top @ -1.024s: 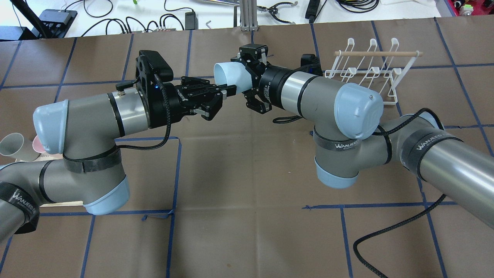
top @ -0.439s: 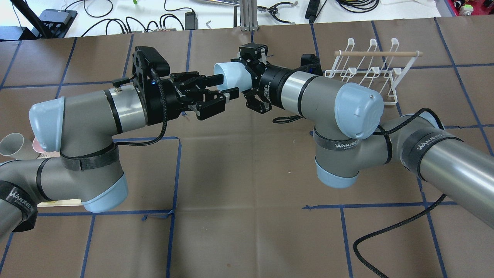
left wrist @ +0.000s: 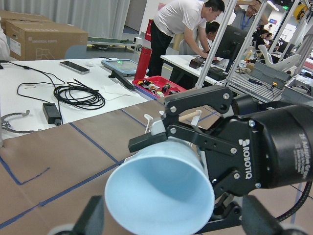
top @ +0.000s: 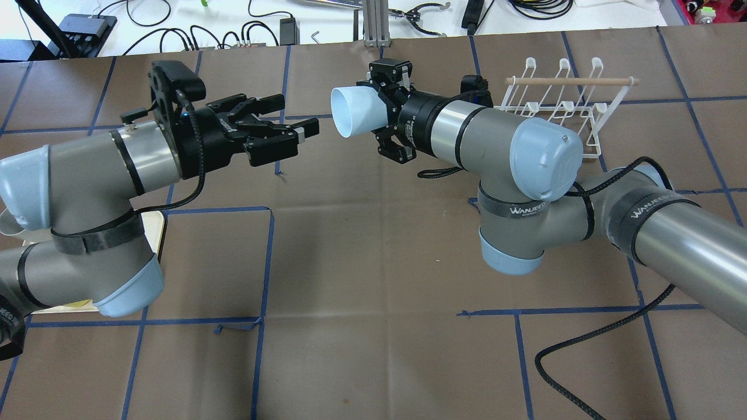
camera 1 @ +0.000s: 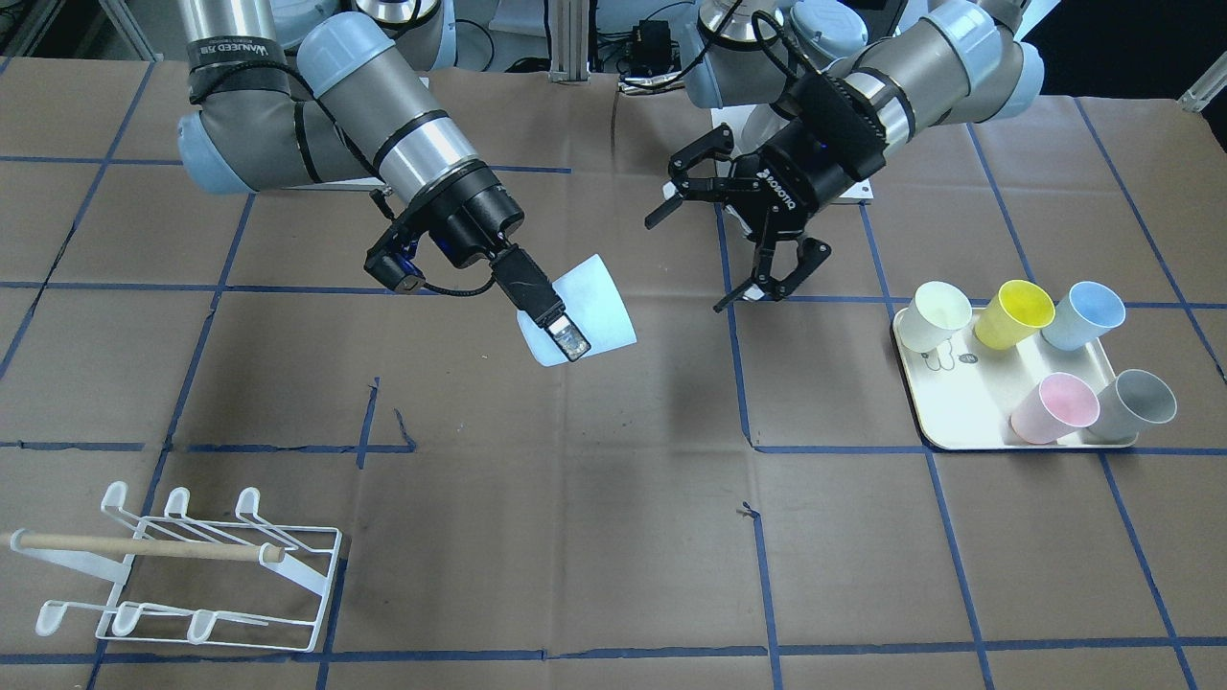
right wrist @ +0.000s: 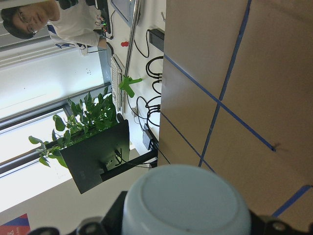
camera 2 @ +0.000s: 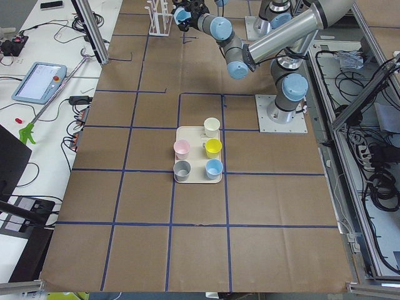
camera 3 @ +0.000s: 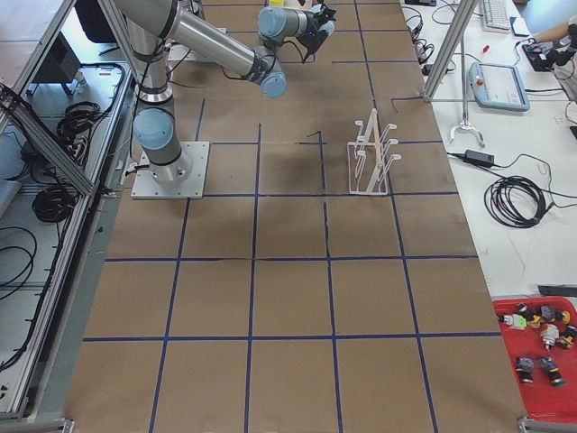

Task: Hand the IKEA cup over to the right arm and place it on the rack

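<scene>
Lying on its side in the air, the pale blue plastic cup (top: 355, 111) is held at its closed base by the black two-finger right pincer (top: 380, 114), which is clenched on it. This pincer is carried by the silver-grey right arm (top: 467, 131) with pale blue joint caps. The cup is seen in the upper middle of the overhead view, above the brown paper worktop (top: 373, 262) marked with blue tape lines. Its open mouth is turned to the left of that view, toward the black left pincer (top: 295, 115).

The left pincer is released, its fingers spread wide, and nothing is held in it. A clear gap is seen between it and the cup rim. In the left wrist view the cup mouth fills the lower middle of the frame.

The white wire rack (top: 560, 108) with a light wooden dowel is placed at the upper right of the overhead view, behind the right arm's wrist. In the front-facing view it is found in the lower left corner, well apart from the cup.

At the right of the front-facing view a cream rectangular tray (camera 1: 968, 402) is set on the worktop, and five other cups are carried on it.
</scene>
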You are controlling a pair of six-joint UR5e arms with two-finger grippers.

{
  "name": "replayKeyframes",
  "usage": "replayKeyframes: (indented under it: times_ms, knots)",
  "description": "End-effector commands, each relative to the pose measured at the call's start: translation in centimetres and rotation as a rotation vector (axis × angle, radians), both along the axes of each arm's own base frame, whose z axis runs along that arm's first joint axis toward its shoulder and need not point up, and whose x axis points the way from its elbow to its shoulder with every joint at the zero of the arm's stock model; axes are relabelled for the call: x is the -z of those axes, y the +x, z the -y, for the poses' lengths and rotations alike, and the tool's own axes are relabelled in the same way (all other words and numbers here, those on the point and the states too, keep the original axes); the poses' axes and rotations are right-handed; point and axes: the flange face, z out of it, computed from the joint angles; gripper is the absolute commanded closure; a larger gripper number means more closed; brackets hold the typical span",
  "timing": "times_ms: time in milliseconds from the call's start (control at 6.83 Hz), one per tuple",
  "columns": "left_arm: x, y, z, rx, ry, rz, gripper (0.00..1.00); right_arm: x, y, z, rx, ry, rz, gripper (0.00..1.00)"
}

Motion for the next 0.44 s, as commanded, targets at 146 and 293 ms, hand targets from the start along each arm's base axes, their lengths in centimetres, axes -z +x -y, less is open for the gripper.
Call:
replayKeyframes:
  times_ms: [146, 293]
  knots:
    - [0.8, 4.1, 2.6, -0.188, 0.045, 0.098, 0.01, -2.1, -6.8, 5.9, 0.020, -0.242, -0.203, 0.89]
    - [1.1, 4.3, 3.4, -0.283, 0.132, 0.148, 0.01, -2.1, -8.4, 7.2, -0.008, -0.336, -0.330, 0.91]
